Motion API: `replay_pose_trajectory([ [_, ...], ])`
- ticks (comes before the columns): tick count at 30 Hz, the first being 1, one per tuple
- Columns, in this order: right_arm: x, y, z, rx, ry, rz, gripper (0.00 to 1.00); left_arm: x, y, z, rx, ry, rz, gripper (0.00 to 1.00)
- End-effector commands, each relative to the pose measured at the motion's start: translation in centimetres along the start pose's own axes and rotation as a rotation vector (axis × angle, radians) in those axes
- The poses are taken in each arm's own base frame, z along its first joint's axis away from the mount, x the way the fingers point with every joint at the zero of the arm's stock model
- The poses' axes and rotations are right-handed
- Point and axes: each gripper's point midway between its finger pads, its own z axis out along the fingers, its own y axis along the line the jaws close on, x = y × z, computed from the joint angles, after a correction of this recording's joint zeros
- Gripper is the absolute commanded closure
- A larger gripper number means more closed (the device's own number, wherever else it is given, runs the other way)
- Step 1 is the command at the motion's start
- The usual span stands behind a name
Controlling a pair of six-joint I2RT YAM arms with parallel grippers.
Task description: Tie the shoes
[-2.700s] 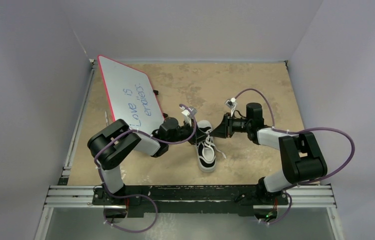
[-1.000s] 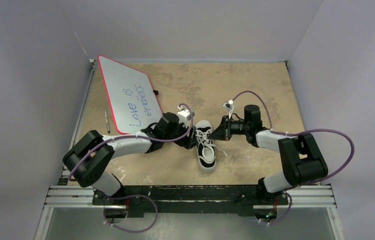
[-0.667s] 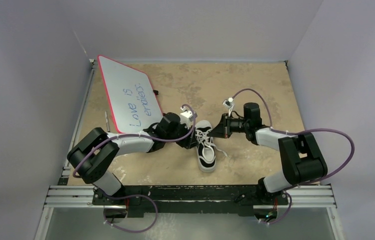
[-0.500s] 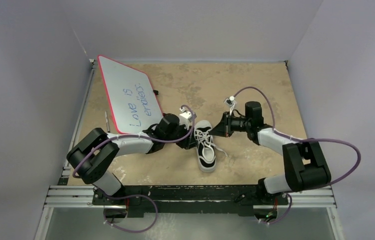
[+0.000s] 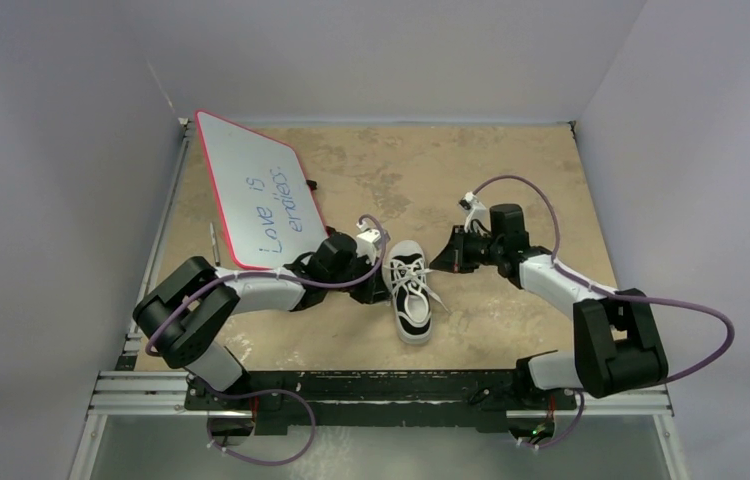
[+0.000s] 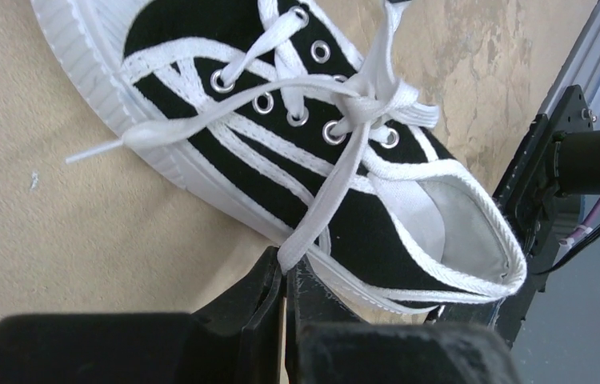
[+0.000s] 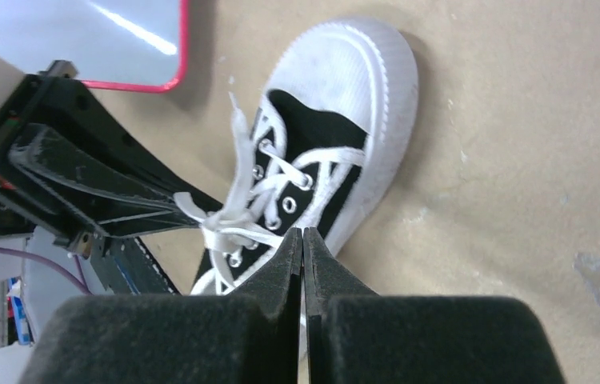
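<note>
The shoe (image 5: pixel 412 303), a small black sneaker with white stripes, sole and toe cap, lies mid-table with its heel toward the arms. It also shows in the left wrist view (image 6: pixel 361 228) and the right wrist view (image 7: pixel 325 132). My left gripper (image 5: pixel 382 285) sits against the shoe's left side. Its jaws (image 6: pixel 285 268) are shut on a white lace (image 6: pixel 330 188) that runs taut to the knot (image 6: pixel 358 102). My right gripper (image 5: pixel 438 263) is at the shoe's right side near the toe. It is shut (image 7: pixel 302 234), and a lace strand from the knot (image 7: pixel 229 220) runs into its tips.
A red-edged whiteboard (image 5: pixel 256 190) with blue writing lies at the back left, just behind the left arm. A pen (image 5: pixel 213 241) lies by its left edge. A loose lace end (image 5: pixel 437 303) trails on the table to the right of the shoe. Grey walls close in three sides.
The left arm stretched out low and brought its gripper to the shoe's left side. The right arm's elbow swung outward to the right and its wrist drew back slightly. The shoe stayed put.
</note>
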Motion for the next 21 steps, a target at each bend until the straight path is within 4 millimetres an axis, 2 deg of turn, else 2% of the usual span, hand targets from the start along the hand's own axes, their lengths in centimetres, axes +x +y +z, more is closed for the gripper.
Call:
replay_pose_trajectory([
  [1, -0.2, -0.7, -0.2, 0.07, 0.014, 0.052, 1.0, -0.1, -0.9, -0.6, 0.01, 0.006, -0.043, 1.0],
  [6, -0.8, -1.1, 0.0, 0.1, -0.017, 0.077, 1.0, 1.6, 0.1, -1.4, -0.064, 0.085, -0.094, 1.0],
  [12, -2.2, -4.0, -0.8, 0.287, -0.11, 0.123, 1.0, 2.7, 1.3, -1.7, -0.128, 0.108, -0.126, 1.0],
  [18, -2.4, -6.2, -1.7, 0.41, -0.166, 0.164, 1.0, 3.2, 1.8, -1.1, -0.133, 0.117, -0.134, 1.0],
  [21, -1.8, -7.3, -2.1, 0.458, -0.177, 0.186, 1.0, 3.9, 2.3, -1.1, -0.147, 0.131, -0.137, 1.0],
])
